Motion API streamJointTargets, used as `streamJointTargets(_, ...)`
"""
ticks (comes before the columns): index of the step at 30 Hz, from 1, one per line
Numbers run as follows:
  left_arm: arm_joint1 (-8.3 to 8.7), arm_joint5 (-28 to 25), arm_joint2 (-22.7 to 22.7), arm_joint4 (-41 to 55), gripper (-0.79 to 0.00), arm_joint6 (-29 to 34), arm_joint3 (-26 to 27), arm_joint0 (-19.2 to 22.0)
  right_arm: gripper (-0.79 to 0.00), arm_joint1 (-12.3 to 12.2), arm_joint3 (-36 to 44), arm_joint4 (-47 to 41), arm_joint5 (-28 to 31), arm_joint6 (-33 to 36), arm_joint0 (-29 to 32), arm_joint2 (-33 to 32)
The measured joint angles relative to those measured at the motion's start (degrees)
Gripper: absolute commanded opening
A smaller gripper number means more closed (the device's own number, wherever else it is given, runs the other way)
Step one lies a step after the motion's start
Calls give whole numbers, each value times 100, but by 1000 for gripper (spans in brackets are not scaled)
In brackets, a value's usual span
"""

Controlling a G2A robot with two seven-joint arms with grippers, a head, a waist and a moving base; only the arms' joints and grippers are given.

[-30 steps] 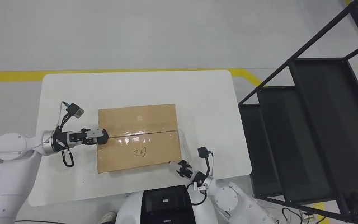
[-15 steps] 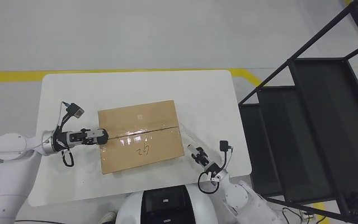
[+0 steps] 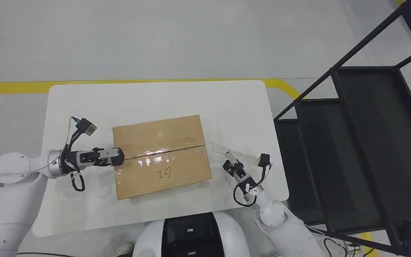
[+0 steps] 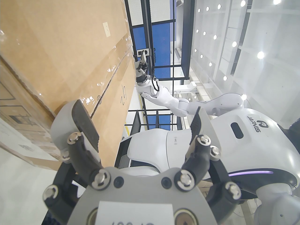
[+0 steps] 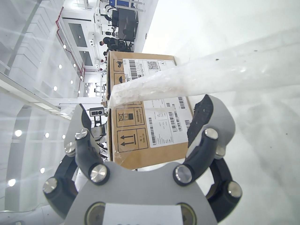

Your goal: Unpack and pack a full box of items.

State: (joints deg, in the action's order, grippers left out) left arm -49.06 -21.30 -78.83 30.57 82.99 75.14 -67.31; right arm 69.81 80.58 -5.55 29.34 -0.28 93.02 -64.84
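Observation:
A closed cardboard box (image 3: pixel 160 157) lies mid-table, with clear tape along its top seam. My left gripper (image 3: pixel 117 156) is at the seam on the box's left end. In the left wrist view it (image 4: pixel 138 110) is open, one finger beside the top edge of the box (image 4: pixel 58 36). My right gripper (image 3: pixel 230 167) is above the table just right of the box. The right wrist view shows it (image 5: pixel 143 105) open and facing the labelled end of the box (image 5: pixel 145 127). A loose strip of clear tape (image 5: pixel 199 78) hangs off that end, passing over the fingers; it also shows from above (image 3: pixel 217 154).
The white table (image 3: pixel 244 109) has bare surface behind and on both sides of the box. A black metal rack (image 3: pixel 347 141) stands off the table's right edge, close to my right arm. A yellow line (image 3: pixel 128 82) runs along the floor behind.
My right arm has swung from the box's front right corner round to its right end. The box has turned slightly. My left gripper has stayed put.

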Motion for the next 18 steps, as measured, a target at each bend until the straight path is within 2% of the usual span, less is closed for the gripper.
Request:
streamJointTargets(7, 0, 0, 0, 0, 0, 0, 0, 0, 0, 97, -452, -604, 434, -6, -215, 58)
streamJointTargets(8, 0, 0, 0, 0, 0, 0, 0, 0, -55, 112, -513, -678, 497, -31, -244, 56)
streamJointTargets(10, 0, 0, 0, 0, 0, 0, 0, 0, -222, 138, -580, -813, 604, -68, -278, 63)
streamJointTargets(11, 0, 0, 0, 0, 0, 0, 0, 0, -406, 155, -626, -898, 668, -70, -298, 77)
streamJointTargets(13, 0, 0, 0, 0, 0, 0, 0, 0, -566, 178, -718, -981, 717, -39, -338, 104)
streamJointTargets(14, 0, 0, 0, 0, 0, 0, 0, 0, -723, 194, -783, -1023, 738, -18, -368, 126)
streamJointTargets(15, 0, 0, 0, 0, 0, 0, 0, 0, -785, 207, -825, -1063, 760, -5, -387, 145)
streamJointTargets(18, 0, 0, 0, 0, 0, 0, 0, 0, -785, 245, -963, -1131, 842, 8, -443, 183)
